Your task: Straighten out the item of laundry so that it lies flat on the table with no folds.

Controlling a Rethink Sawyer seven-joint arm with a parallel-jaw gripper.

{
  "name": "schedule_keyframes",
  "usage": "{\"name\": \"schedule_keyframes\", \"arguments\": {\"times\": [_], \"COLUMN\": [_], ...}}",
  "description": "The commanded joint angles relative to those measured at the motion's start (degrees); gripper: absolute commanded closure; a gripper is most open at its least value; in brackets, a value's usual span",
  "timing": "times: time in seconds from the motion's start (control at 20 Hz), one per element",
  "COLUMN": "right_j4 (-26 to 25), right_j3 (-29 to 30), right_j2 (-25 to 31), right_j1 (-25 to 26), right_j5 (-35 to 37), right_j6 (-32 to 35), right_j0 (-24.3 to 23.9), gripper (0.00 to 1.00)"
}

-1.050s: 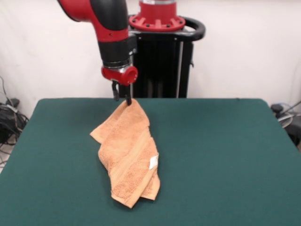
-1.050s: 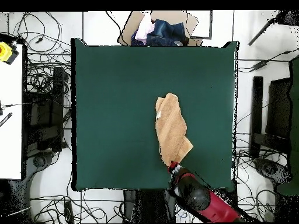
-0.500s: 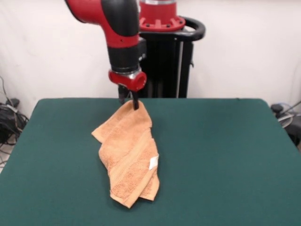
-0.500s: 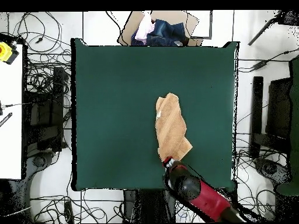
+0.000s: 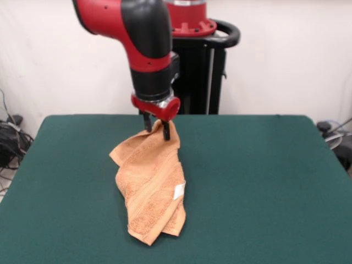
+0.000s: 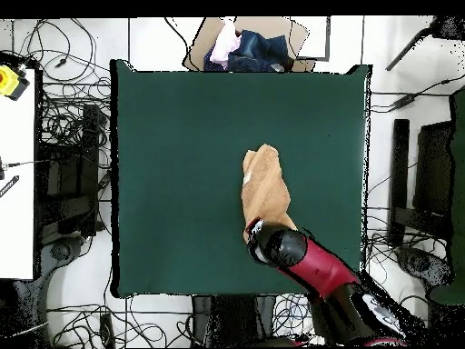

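The gripper (image 5: pixel 158 129) is open at the 12 o'clock corner of the orange towel (image 5: pixel 151 187), which lies folded (its white tag (image 5: pixel 179 190) facing up) near the middle of the green table (image 5: pixel 264 181).

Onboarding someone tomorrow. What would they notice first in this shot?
The red and black arm coming down at the table's far side, its gripper open at the top corner of the orange towel. The towel trails toward the camera in a crumpled, folded strip on the green table, white tag showing.
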Motion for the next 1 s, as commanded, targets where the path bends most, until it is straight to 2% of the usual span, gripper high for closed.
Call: {"name": "schedule_keyframes", "arguments": {"times": [0.05,0.65,0.8,1.0], "right_j4": [4.5,3.2,2.6,2.3], "right_j3": [-11.4,-11.3,-12.1,-16.3], "right_j2": [-0.4,1.7,2.0,1.5], "right_j1": [2.0,1.7,3.3,8.2], "right_j5": [2.9,3.1,1.0,-2.2], "right_j6": [10.0,9.1,8.9,9.0], "right_j0": [0.1,-2.5,-2.6,-1.5], "gripper": [0.00,0.00,0.00,0.00]}}
